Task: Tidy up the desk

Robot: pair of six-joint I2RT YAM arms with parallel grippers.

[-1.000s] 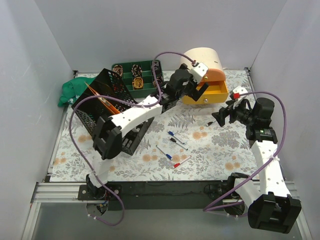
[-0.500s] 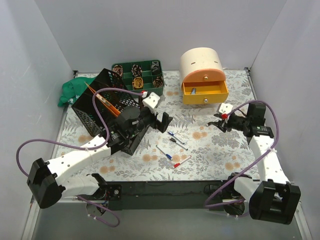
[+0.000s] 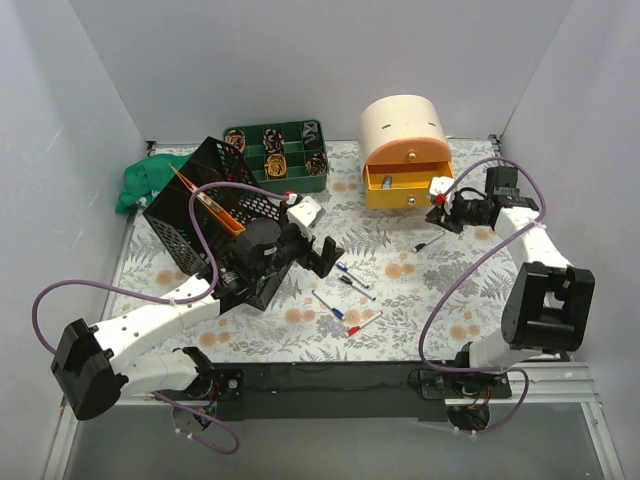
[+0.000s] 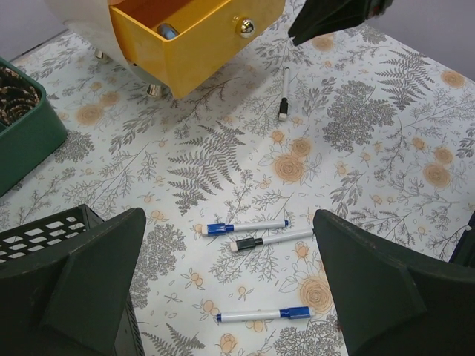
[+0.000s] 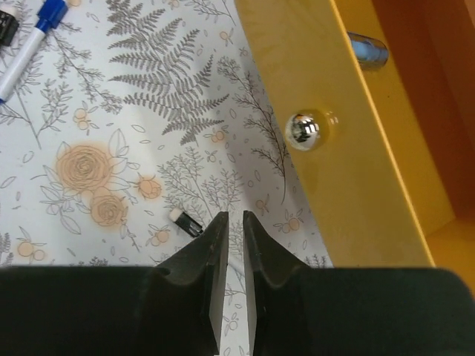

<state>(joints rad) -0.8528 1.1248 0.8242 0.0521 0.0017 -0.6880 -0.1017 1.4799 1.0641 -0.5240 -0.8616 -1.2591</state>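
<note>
Since a second ago the left arm has pulled back from the cream drawer chest, and the right arm has swung in toward the chest's front while its jaws have drawn together. The left gripper hangs with its jaws spread wide and holding nothing, just beside the black wire rack and over loose markers on the desk, the flowered tabletop that fills the middle of the top view. From the left wrist, two markers lie side by side between the fingers, one blue-capped and one black-capped, with another blue-capped one nearer the camera; a red-capped marker shows only from above. The right gripper stands narrow, only a thin slit between its fingers and nothing in it, just in front of the open yellow drawer and near its shiny knob. Another black-capped marker lies on the desk below that gripper; the right wrist view catches only its end, the rest hidden behind the fingers. Something bluish and round-ended lies in the drawer, mostly cut off, and I cannot tell what it is. Dark coiled items fill the green tray but are too small to name. Orange flat things stand in the rack, partly hidden by mesh. A green cloth lies at the far left edge, half behind the rack.
</note>
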